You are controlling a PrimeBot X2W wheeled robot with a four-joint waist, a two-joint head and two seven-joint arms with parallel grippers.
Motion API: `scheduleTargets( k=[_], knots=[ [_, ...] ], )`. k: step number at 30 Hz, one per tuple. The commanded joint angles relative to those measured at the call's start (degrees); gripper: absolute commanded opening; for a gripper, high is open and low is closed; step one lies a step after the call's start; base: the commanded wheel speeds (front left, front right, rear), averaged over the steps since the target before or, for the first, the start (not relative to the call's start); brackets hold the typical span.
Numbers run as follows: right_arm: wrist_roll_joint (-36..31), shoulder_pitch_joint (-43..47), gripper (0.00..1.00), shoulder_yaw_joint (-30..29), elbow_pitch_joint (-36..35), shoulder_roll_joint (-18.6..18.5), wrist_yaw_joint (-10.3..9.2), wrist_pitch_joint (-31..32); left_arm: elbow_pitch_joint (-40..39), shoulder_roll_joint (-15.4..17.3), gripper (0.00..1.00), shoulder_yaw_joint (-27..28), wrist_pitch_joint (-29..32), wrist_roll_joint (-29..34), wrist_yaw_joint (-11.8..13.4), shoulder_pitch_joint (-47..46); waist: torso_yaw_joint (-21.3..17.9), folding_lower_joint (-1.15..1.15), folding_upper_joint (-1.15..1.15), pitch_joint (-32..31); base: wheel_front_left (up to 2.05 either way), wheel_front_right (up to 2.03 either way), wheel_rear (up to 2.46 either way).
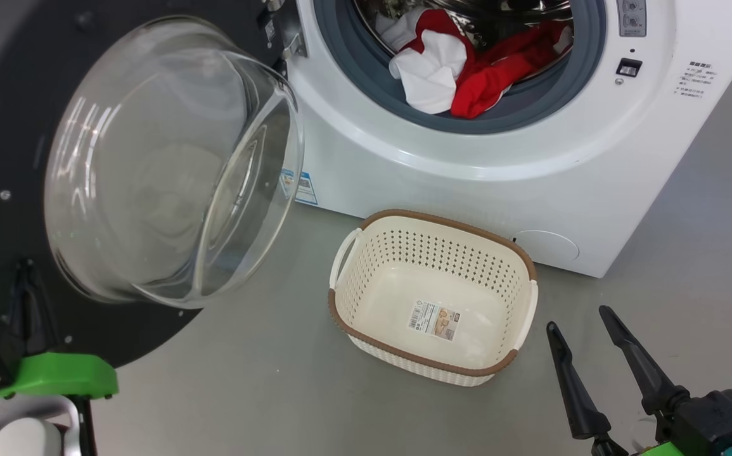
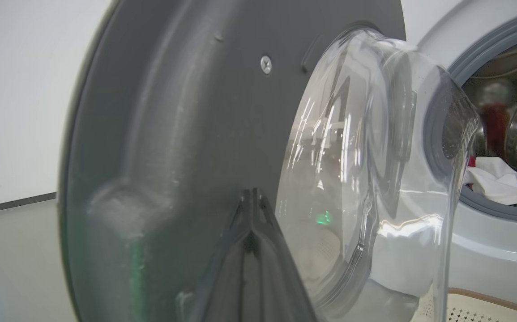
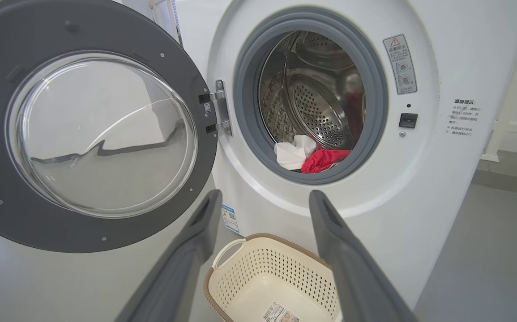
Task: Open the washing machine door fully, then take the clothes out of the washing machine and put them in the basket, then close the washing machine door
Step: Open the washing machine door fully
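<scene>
The washing machine door (image 1: 169, 164) stands swung open to the left, its glass bowl bulging toward me. My left gripper (image 1: 25, 269) is shut, its joined tips (image 2: 251, 193) resting against the dark inner rim of the door (image 2: 173, 134). Red and white clothes (image 1: 461, 69) lie at the front lip of the washing machine's (image 1: 530, 171) drum. The basket (image 1: 442, 220) sits on the floor below the opening, holding just its paper label. My right gripper (image 1: 580, 320) hangs open and holds nothing, to the right of the basket. In its wrist view the fingers (image 3: 195, 232) frame the basket (image 3: 267, 273) and the clothes (image 3: 312, 156).
Grey floor (image 1: 245, 380) surrounds the basket and the machine. The open door (image 3: 92, 129) takes up the space on the left. A white wall with a dark skirting (image 2: 12, 203) lies beyond the door. A white frame (image 3: 504, 129) stands to the right of the machine.
</scene>
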Motion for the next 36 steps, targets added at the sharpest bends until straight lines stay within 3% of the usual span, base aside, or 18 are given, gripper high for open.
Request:
scheduleTargets(
  k=[1, 36],
  knots=[
    [-0.4, -1.9, 1.0, 1.7, -1.9, -0.3, 0.09, 0.1, 0.2, 2.5, 0.0, 3.6, -0.5, 0.7, -0.1, -3.3, -0.2, 0.0, 0.0, 0.3, 0.0, 0.0, 0.0],
    [0.1, -1.6, 1.0, 2.4, -2.2, -1.3, 0.09, 1.0, 10.1, 1.3, 0.0, 14.0, -0.5, 6.7, -4.9, -8.5, -2.7, 0.0, 0.0, -0.4, 0.0, 0.0, 0.0]
  ],
)
